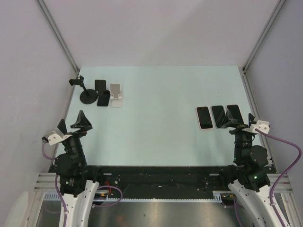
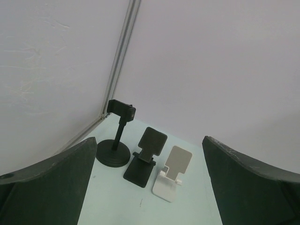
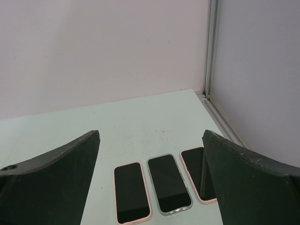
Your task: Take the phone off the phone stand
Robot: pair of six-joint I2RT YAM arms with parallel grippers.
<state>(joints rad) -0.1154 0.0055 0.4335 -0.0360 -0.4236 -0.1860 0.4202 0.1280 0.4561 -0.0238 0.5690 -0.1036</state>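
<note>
Three phone stands are grouped at the table's back left: a black round-base stand (image 1: 87,95) (image 2: 114,152) with a clamp on top, a black folding stand (image 1: 102,93) (image 2: 145,157) and a white folding stand (image 1: 116,95) (image 2: 172,174). None of them carries a phone. Three phones lie flat, screens up, side by side at the right: a pink-cased phone (image 1: 204,117) (image 3: 132,192), a clear-cased phone (image 1: 219,116) (image 3: 168,183) and another pink-cased phone (image 1: 234,113) (image 3: 196,174). My left gripper (image 1: 72,124) (image 2: 149,139) hangs open, well short of the stands. My right gripper (image 1: 239,122) (image 3: 151,132) hangs open just before the phones.
Pale walls with metal corner posts (image 1: 60,38) (image 1: 262,35) enclose the light green table (image 1: 161,109) on three sides. The black rail with the arm bases (image 1: 156,177) runs along the near edge.
</note>
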